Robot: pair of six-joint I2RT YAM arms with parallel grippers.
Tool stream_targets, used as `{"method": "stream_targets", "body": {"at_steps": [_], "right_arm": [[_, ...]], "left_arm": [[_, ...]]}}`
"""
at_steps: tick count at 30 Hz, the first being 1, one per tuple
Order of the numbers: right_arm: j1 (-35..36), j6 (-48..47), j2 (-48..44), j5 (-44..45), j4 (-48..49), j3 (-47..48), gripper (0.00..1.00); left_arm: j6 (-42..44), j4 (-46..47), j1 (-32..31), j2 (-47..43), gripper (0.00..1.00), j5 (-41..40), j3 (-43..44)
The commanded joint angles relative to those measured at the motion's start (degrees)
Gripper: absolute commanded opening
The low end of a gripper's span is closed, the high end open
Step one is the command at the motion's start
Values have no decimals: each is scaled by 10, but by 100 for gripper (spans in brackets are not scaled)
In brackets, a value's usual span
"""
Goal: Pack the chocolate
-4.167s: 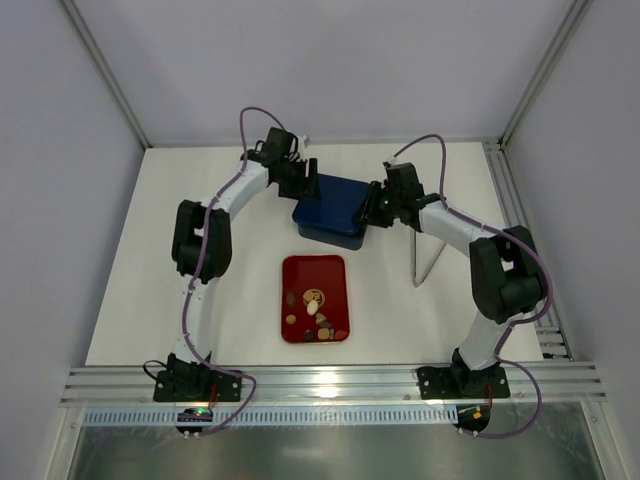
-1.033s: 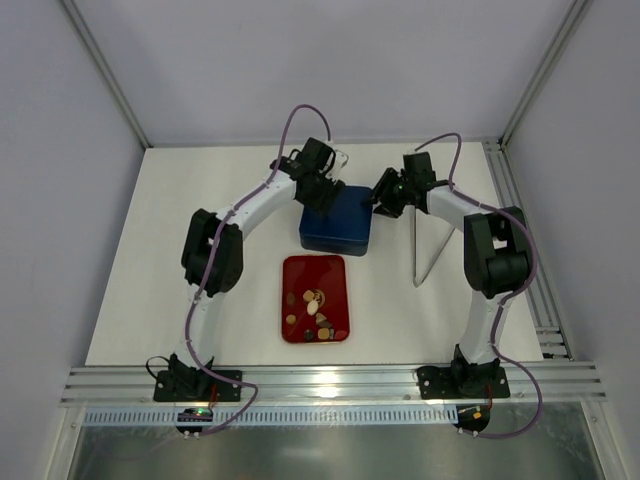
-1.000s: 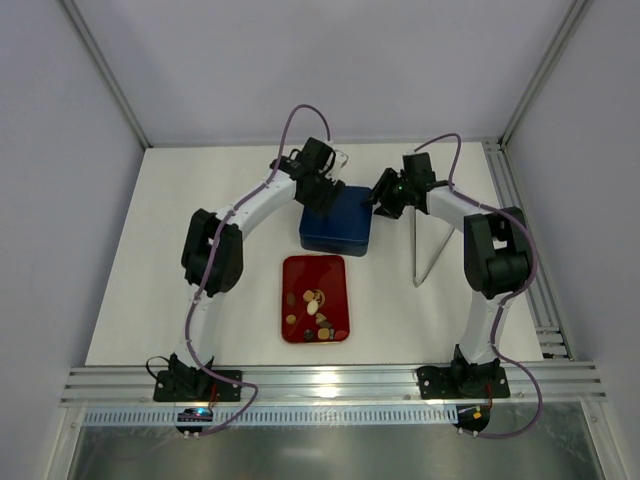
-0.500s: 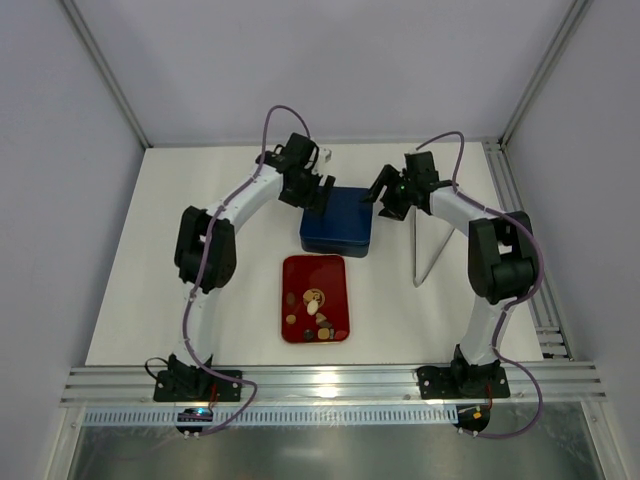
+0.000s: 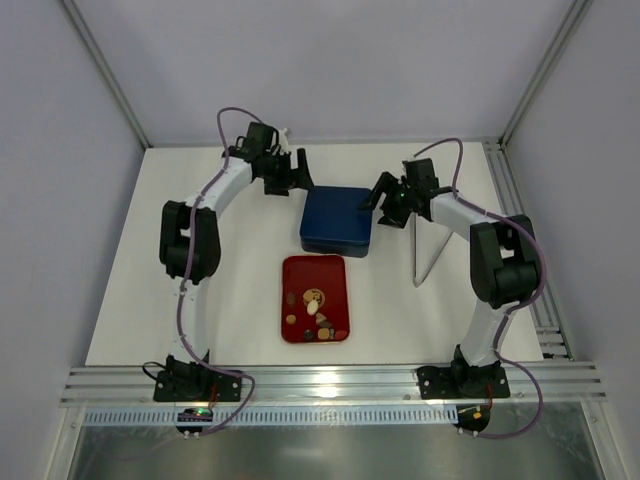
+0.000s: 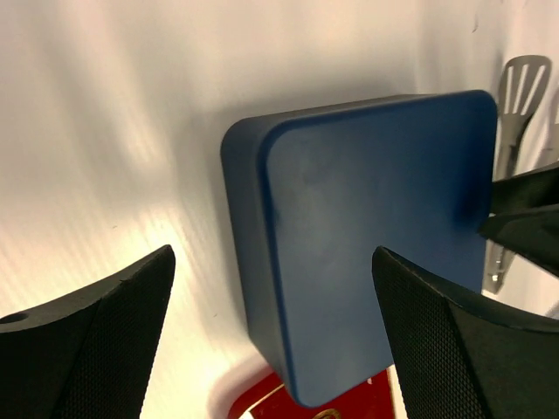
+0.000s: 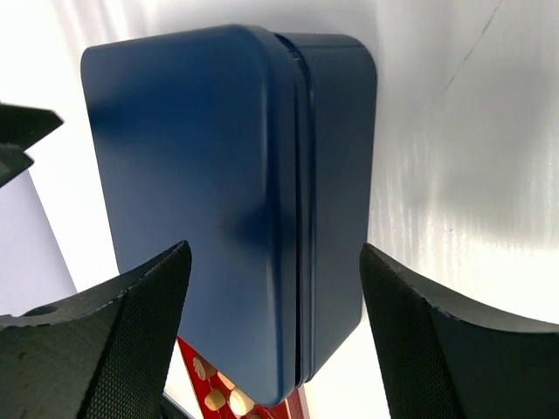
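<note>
The chocolate pieces (image 5: 316,312), brown, tan and cream, lie on the flat red tray (image 5: 300,270) in the middle of the table. A few also show at the bottom of the right wrist view (image 7: 229,401). The dark blue box (image 5: 337,220) stands closed behind the tray, its lid on. My left gripper (image 5: 288,172) is open and empty, up and to the left of the box (image 6: 376,236). My right gripper (image 5: 381,198) is open and empty at the right edge of the box (image 7: 210,192). Neither gripper touches the box.
Metal tongs (image 5: 425,250) lie on the table to the right of the box, and their slotted end shows in the left wrist view (image 6: 517,87). A corner of the red tray (image 6: 262,406) sits just in front of the box. White walls enclose the table.
My left gripper has swung left and back, away from the box's rear left corner. The right gripper has stayed beside the box. The box now lies flat and closed.
</note>
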Motion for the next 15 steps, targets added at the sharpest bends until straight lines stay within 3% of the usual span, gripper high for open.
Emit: {"method": "stream_targets", "body": {"at_steps": [1,8,15], "right_arm": [[10,-16,-25,-13,21,1,78],[16,-25,-21,-3,12,-1,72],[17,-25,-20,-1,15,-11,59]], "left_arm": [[-49,52,-1,31,91,68,20],[-89,120,6,44,90,105,1],[-117,158,7,44,87,141,-7]]}}
